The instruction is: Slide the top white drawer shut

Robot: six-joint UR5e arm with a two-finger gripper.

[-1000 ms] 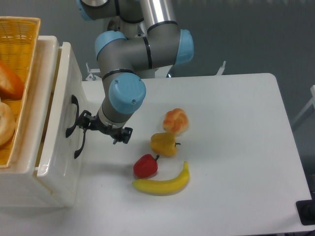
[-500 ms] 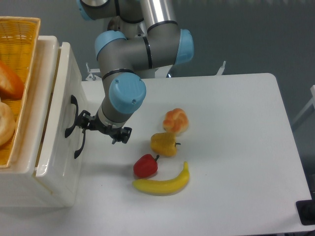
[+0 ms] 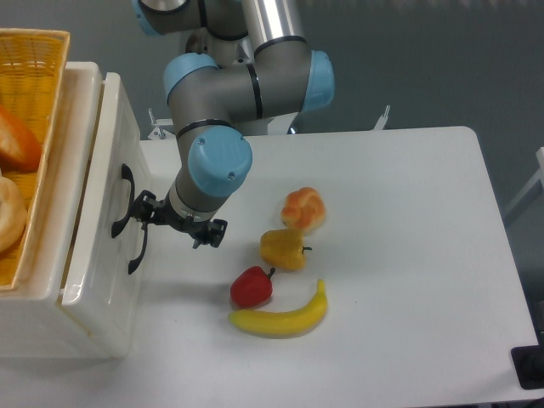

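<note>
The top white drawer (image 3: 119, 136) stands pulled a little way out of the white cabinet at the left, with its black curved handle (image 3: 126, 200) on the front facing right. The lower drawer's like handle (image 3: 136, 251) shows just below it. My gripper (image 3: 143, 209) points left, its fingertips apart against the top drawer's front, right beside the handle. It holds nothing.
A yellow wicker basket (image 3: 38, 59) with bread stands on the cabinet top. On the table to the right of my gripper lie a pastry (image 3: 303, 208), a yellow pepper (image 3: 283, 248), a red pepper (image 3: 251, 287) and a banana (image 3: 280, 320).
My gripper has hardly moved, and the top drawer's front and handle have hardly moved either.
</note>
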